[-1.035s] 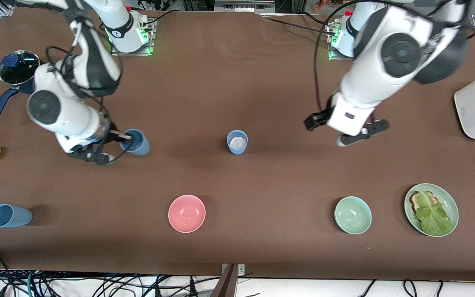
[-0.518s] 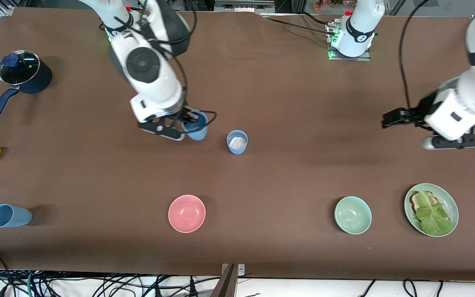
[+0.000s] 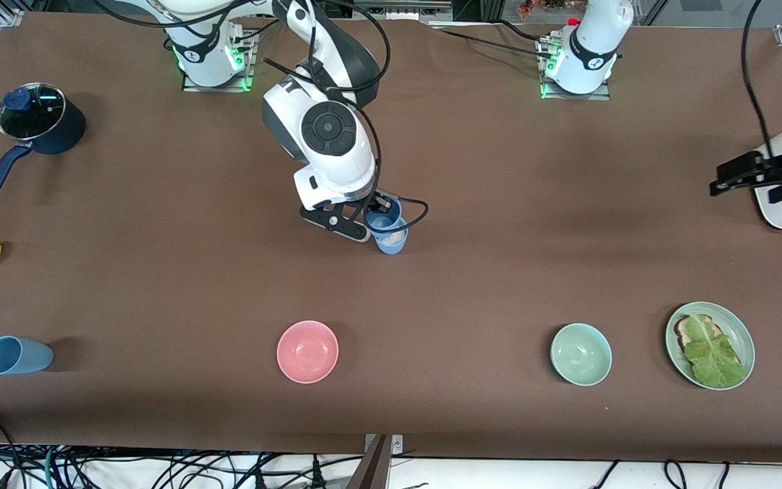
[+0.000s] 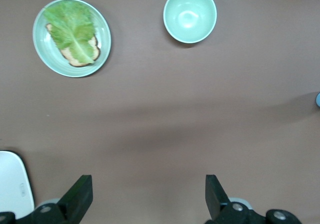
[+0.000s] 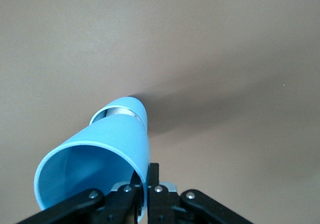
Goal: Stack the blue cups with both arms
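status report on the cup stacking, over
Right gripper shut on held cup, over standing cup. Left gripper open, waiting over toaster. Nothing blocking.

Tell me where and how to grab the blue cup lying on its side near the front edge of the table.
Pinch the lying blue cup across its tapered side wall near the middle, coming straight down from above. It lies on its side, its open mouth pointing toward the right arm's end of the table, so a rim pinch from above is unavailable.

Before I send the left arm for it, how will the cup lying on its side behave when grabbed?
The lying cup is round and tapered, so a nudge would probably roll it in a curve. It looks like light, stiff plastic, likely easy to lift by the rim, as the right gripper holds its cup.
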Controlling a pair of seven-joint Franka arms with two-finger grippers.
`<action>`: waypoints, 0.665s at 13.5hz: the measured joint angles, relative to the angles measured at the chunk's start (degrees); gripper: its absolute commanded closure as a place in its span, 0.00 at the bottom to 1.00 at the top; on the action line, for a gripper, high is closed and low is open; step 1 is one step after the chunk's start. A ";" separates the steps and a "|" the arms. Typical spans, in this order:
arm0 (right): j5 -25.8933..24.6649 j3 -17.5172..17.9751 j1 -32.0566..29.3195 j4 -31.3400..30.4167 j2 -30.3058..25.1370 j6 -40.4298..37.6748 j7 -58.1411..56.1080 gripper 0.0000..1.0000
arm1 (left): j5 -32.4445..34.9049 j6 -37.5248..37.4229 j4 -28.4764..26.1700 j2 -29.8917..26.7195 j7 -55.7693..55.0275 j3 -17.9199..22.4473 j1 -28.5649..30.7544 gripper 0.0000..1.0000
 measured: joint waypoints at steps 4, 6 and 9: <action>-0.22 -0.03 0.71 0.34 0.76 0.16 0.43 1.00 | 0.00 1.04 -5.84 -5.26 0.65 1.61 -0.61 0.01; -0.29 -0.11 0.71 0.63 0.88 0.78 0.44 1.00 | 0.00 2.39 -8.82 -7.47 0.66 3.40 -2.82 0.01; -0.32 -0.37 0.71 0.67 1.10 2.00 0.44 1.00 | 0.03 3.00 -10.42 -8.63 1.29 4.69 -4.39 0.01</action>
